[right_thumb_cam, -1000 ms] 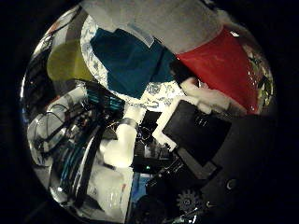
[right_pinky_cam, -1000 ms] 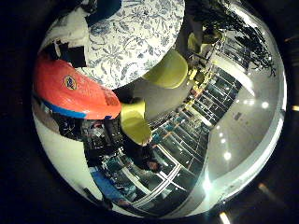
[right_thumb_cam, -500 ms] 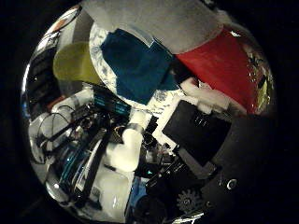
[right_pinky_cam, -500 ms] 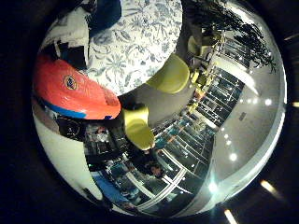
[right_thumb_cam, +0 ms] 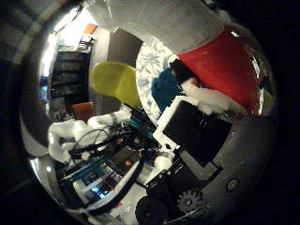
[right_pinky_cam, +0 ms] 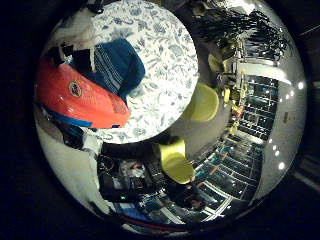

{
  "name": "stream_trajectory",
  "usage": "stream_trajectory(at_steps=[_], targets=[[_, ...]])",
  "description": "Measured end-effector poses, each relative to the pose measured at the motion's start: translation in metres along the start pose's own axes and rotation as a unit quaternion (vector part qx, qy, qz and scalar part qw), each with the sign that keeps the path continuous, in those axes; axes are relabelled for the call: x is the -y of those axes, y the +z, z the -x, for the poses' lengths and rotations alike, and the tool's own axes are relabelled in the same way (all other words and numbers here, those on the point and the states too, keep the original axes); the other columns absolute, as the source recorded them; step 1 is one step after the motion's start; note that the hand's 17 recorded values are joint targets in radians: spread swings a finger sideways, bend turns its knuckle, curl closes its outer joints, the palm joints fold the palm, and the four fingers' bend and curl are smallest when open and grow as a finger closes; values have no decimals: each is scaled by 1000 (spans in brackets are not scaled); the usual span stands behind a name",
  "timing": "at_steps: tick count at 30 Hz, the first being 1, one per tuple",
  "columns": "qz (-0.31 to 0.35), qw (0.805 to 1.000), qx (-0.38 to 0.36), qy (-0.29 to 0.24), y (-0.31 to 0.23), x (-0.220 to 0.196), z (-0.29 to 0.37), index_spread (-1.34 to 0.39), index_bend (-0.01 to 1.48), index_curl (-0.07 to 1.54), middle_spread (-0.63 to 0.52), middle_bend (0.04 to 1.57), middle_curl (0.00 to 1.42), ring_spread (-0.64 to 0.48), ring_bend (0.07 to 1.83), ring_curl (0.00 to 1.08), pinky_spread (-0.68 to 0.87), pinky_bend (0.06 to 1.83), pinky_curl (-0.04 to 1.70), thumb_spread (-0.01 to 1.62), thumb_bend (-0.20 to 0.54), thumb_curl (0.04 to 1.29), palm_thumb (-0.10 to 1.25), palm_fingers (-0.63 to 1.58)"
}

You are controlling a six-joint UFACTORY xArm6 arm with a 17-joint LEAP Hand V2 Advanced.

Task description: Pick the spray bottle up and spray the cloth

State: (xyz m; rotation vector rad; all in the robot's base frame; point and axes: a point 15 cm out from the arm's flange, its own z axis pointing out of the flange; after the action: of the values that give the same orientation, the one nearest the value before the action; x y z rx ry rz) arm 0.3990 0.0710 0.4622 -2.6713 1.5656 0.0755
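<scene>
An orange-red spray bottle point(right_pinky_cam: 80, 100) with a blue band lies right against my palm. Its body also shows beside my fingers point(right_thumb_cam: 220, 70). My right hand point(right_thumb_cam: 197, 133) is curled round it, a white and black finger pressing on its side. The blue cloth point(right_pinky_cam: 117, 65) lies rumpled on a round table with a blue-flowered cover point(right_pinky_cam: 165, 75). It sits just past the bottle's orange-red body. The bottle is held above the table, off its surface.
Two yellow-green chairs point(right_pinky_cam: 202, 102) point(right_pinky_cam: 175, 160) stand beside the round table, and one of them shows again point(right_thumb_cam: 115, 79). Beyond them are shelves, plants and ceiling lights of a large room. The arm's white and teal parts point(right_thumb_cam: 84, 136) fill one side.
Both palm views have swung, so the hand has turned with the bottle. More of the blue cloth now shows past the bottle. The bottle stays against the palm.
</scene>
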Motion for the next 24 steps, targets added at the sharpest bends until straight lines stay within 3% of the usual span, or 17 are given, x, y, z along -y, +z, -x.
stream_trajectory(at_steps=[8,17,24], targets=[[-150,982,110,14,-24,67,30,-204,1097,780,-71,1351,603,-156,1459,586,-199,1343,790,645,-16,900,1073,1206],[-215,946,241,5,53,92,51,-204,1097,780,-71,1351,605,-156,1459,586,-199,1343,791,624,-18,907,1096,1206],[-223,938,264,-19,107,93,63,-204,1096,780,-72,1354,606,-156,1459,586,-199,1342,792,608,-18,913,1098,1207]])
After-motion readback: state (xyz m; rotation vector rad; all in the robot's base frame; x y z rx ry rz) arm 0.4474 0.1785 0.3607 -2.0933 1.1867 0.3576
